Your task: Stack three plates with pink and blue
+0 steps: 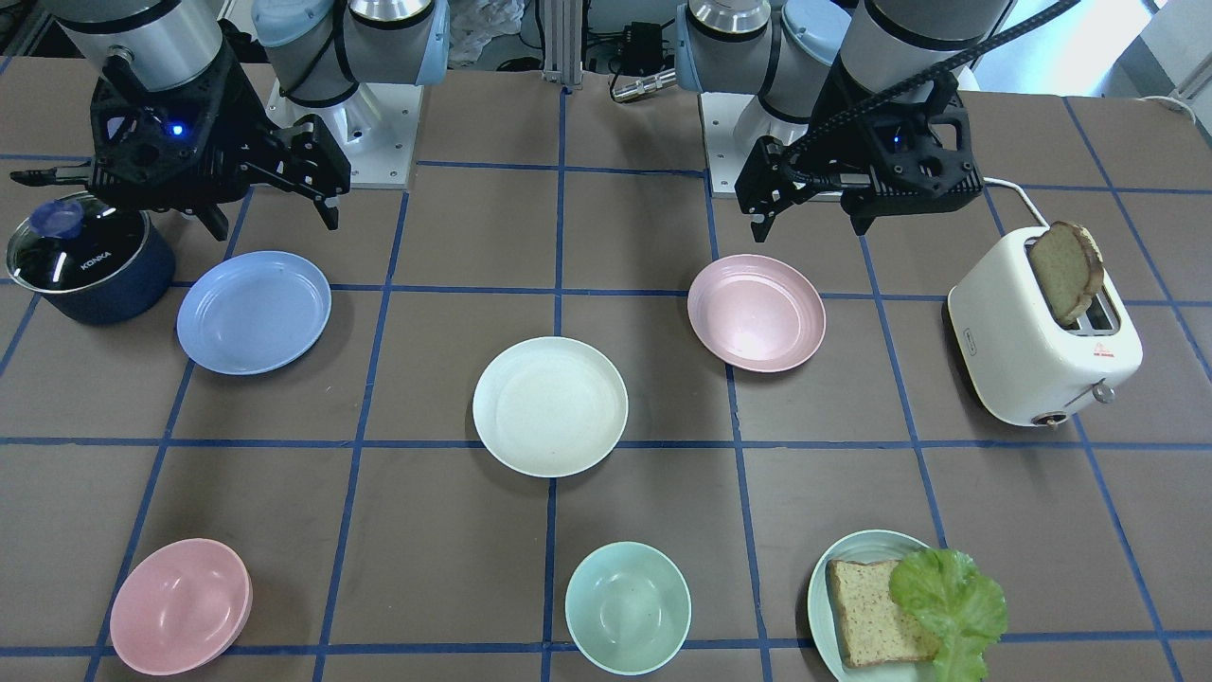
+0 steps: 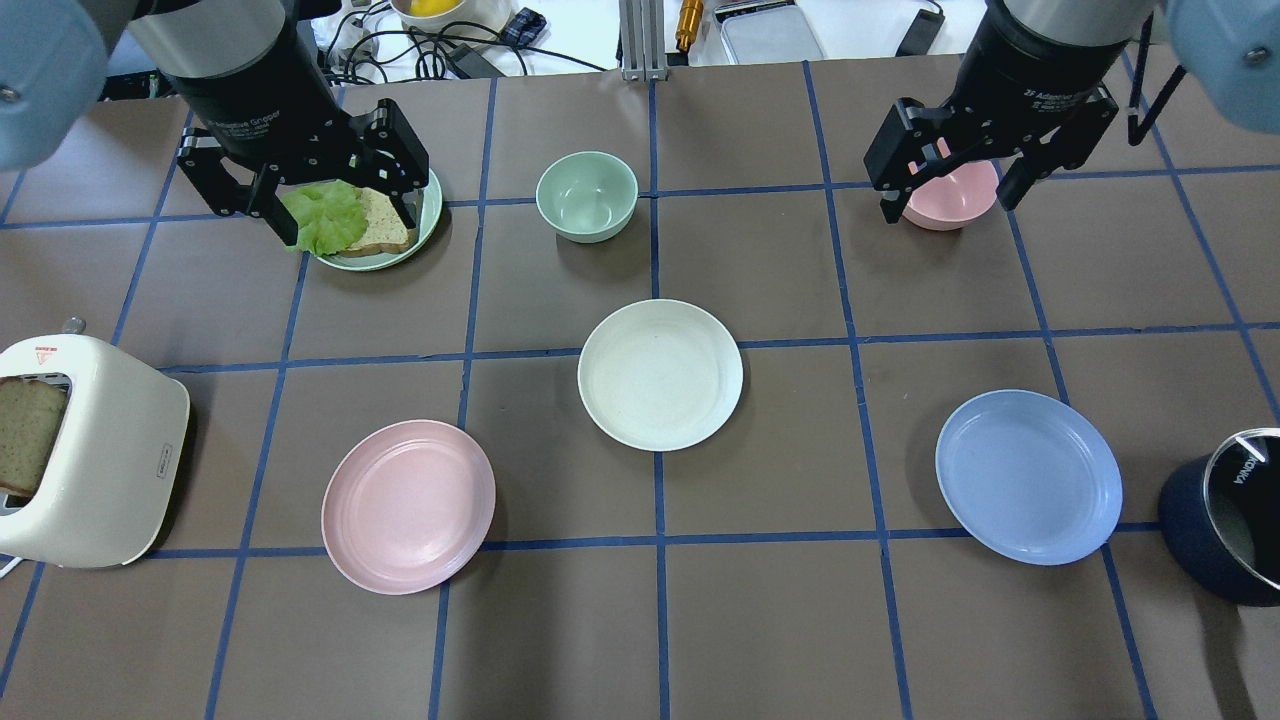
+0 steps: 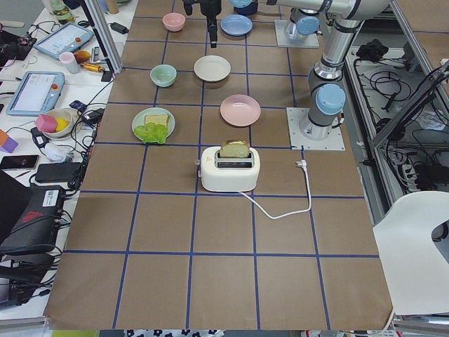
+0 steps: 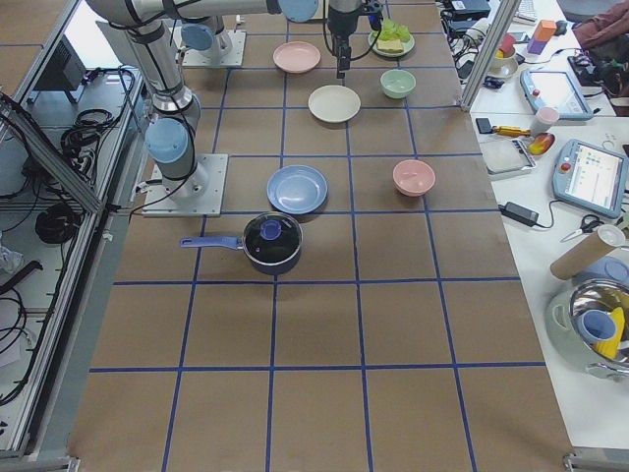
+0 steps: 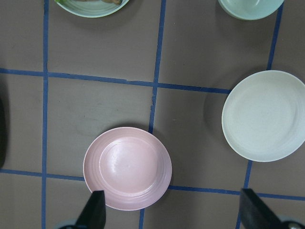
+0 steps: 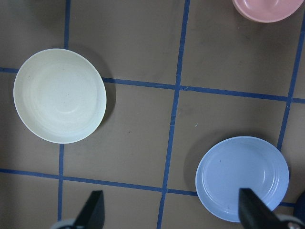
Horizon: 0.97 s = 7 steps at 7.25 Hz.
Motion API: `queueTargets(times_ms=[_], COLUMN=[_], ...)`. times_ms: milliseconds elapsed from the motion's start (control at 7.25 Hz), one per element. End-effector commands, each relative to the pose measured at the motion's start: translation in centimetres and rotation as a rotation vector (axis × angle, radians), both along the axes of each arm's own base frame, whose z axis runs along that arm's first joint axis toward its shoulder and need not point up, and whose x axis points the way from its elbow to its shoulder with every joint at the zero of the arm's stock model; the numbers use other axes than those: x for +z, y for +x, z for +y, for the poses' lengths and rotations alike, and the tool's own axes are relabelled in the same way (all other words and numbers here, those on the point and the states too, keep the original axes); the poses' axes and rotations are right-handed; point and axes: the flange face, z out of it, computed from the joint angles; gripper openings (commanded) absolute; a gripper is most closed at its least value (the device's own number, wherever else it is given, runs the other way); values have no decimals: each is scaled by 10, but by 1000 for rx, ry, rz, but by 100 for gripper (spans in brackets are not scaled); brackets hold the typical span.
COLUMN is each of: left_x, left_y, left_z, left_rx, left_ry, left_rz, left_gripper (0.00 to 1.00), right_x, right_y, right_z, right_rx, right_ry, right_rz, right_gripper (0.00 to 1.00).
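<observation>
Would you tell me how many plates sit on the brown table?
4: cream plate at centre, pink plate on the robot's left, blue plate on its right, green plate with bread and lettuce far left.

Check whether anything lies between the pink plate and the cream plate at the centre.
Nothing visible does. Only bare table lies between the pink plate and the cream plate.

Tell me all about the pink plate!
The pink plate is round, shallow and matte pale pink, with a raised rim. It is empty and lies flat, right side up, on the brown table, covering part of a blue tape line. Nothing else touches it; the cream plate sits apart.
</observation>
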Motion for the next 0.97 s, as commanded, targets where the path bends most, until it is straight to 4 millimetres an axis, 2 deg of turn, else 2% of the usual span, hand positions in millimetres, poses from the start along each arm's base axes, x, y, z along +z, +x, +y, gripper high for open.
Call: queueTargets(times_ms=[0,276,552,828], left_x=[1,6,5,4], left_y=[1,0,3,0], left_z=[0,10,11,12], left_rx=[0,-11,-16,-20], left_ry=[-1,-10,-4,-2], left_rz=[1,2,0,0], left_gripper=[100,100,100,100], right_x=[3,3,5,6], right_y=[1,-2,-2,-3], right_z=[2,2,-1,-4], right_rx=[-5,-31,-89,-75], right_ry=[-7,-9,-33,-49], right_rz=[1,1,1,2], right_gripper=[100,100,100,100])
